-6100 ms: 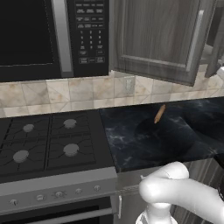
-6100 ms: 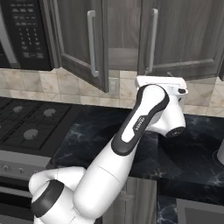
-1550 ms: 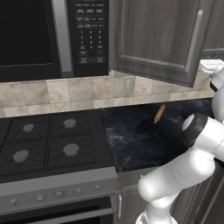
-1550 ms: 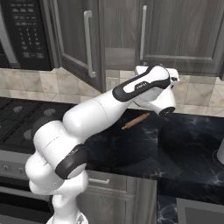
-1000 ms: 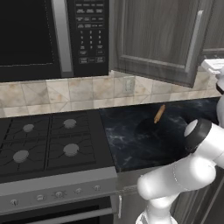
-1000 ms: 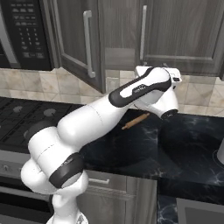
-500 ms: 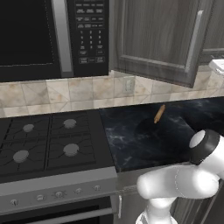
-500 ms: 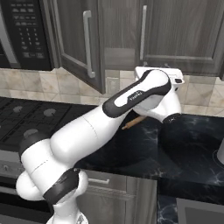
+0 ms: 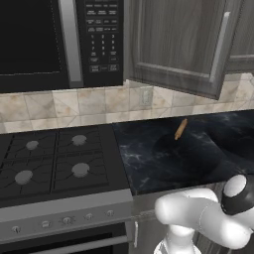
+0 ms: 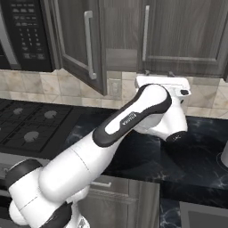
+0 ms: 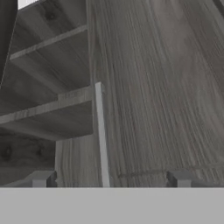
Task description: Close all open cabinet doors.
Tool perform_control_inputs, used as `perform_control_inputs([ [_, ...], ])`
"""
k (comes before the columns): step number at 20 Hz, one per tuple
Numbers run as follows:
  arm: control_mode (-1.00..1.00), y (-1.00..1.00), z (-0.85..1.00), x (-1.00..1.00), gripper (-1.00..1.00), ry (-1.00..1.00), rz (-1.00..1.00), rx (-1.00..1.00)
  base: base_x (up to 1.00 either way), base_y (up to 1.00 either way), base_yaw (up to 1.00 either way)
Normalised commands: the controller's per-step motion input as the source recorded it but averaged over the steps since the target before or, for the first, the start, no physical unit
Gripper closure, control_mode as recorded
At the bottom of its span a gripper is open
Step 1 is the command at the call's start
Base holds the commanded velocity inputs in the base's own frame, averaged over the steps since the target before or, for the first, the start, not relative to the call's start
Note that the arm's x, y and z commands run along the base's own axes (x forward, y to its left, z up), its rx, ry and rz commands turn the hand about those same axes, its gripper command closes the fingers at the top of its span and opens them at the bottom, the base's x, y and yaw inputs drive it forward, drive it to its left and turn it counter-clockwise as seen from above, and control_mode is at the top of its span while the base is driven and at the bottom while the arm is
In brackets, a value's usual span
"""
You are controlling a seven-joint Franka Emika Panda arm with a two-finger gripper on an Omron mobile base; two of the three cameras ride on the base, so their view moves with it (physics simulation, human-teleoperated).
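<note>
The open cabinet door (image 10: 80, 49) swings out above the dark marble counter (image 10: 196, 164), right of the microwave (image 10: 24, 33); its neighbour (image 10: 187, 35) sits flush. The gripper (image 11: 109, 179) faces wood grain close up, fingertips (image 11: 41, 178) spread wide with nothing between them

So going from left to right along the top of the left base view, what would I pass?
Black microwave door → microwave keypad panel → open cabinet door swung out toward the camera, with its silver bar handle near its right edge.
</note>
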Motion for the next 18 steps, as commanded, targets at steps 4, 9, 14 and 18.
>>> perform_control_inputs([
  [4, -1.00, 0.12, 0.09, -0.65, -1.00, 0.01, -0.08, 0.00, 0.00, 0.00, 0.00],
  [9, -1.00, 0.23, 0.00, -0.69, -1.00, 0.04, -0.09, 0.00, 0.00, 0.00, 0.00],
  [14, -1.00, 0.39, 0.00, -0.67, -1.00, 0.09, -0.08, 0.00, 0.00, 0.00, 0.00],
  [18, -1.00, 0.65, 0.00, -0.43, -1.00, 0.12, -0.07, -0.01, 0.00, 0.00, 0.00],
])
